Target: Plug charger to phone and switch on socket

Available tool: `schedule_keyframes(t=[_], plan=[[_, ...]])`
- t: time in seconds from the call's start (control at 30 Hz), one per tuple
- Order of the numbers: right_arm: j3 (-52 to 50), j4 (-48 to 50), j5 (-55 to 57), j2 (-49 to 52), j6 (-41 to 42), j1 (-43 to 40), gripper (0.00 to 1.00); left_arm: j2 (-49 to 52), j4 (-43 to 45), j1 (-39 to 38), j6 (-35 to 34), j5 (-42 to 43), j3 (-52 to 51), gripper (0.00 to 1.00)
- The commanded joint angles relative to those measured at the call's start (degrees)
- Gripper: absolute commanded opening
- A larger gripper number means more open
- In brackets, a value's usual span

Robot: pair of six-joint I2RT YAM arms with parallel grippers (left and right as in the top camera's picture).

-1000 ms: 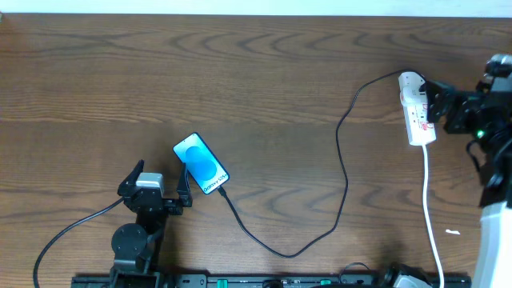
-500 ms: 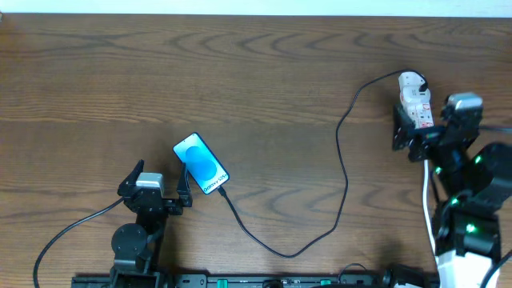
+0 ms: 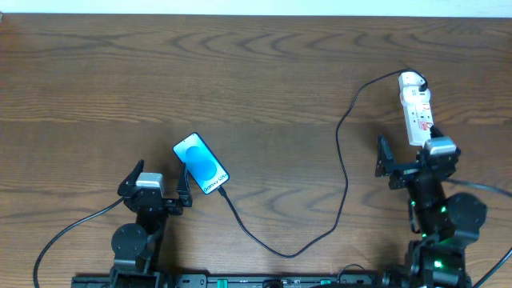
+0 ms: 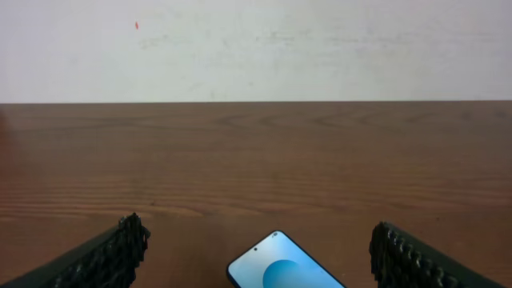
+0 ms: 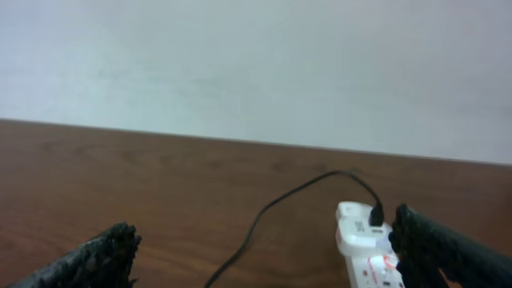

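The phone (image 3: 201,163) with its blue screen lies left of centre; its top end shows in the left wrist view (image 4: 284,268). The thin black charger cable (image 3: 344,168) runs from the phone's lower end in a loop to the far end of the white socket strip (image 3: 415,108), where it is plugged in; cable (image 5: 272,212) and strip (image 5: 364,244) show in the right wrist view. My left gripper (image 3: 158,180) is open and empty just near of the phone. My right gripper (image 3: 408,164) is open and empty, near of the socket.
A white cord (image 3: 432,216) runs from the socket toward the table's near edge past my right arm. A thicker black robot cable (image 3: 68,228) trails left from my left arm. A pale wall stands behind the table's far edge.
My right arm has drawn back from beside the socket toward the near edge, leaving the socket lying uncovered. The left arm, phone and cable have not moved.
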Motion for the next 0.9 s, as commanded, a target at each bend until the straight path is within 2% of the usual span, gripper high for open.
schedule_keyframes(t=[0.0,0.37,0.53,0.87], plan=[[-4.2,1.7,4.0,-3.6,0.2,2.0,0.99,-0.4,-2.1,-0.2,0.1,0.5,-0.9,0.91],[-14.1,2.0,14.1,-16.9,0.2,8.4,0.99,-0.4,-2.1,-0.2,0.1,0.5,-0.9,0.91],[-16.7,1.9,14.5,-21.7,0.2,9.3,0.99,-0.4,-2.1,-0.2,0.1,0.5,-0.9,0.91],[-16.6,-9.6,16.2,-28.2,0.1,9.6,0.99,-0.4,-2.1,-0.2,0.1,0.5,-0.9,0.91]])
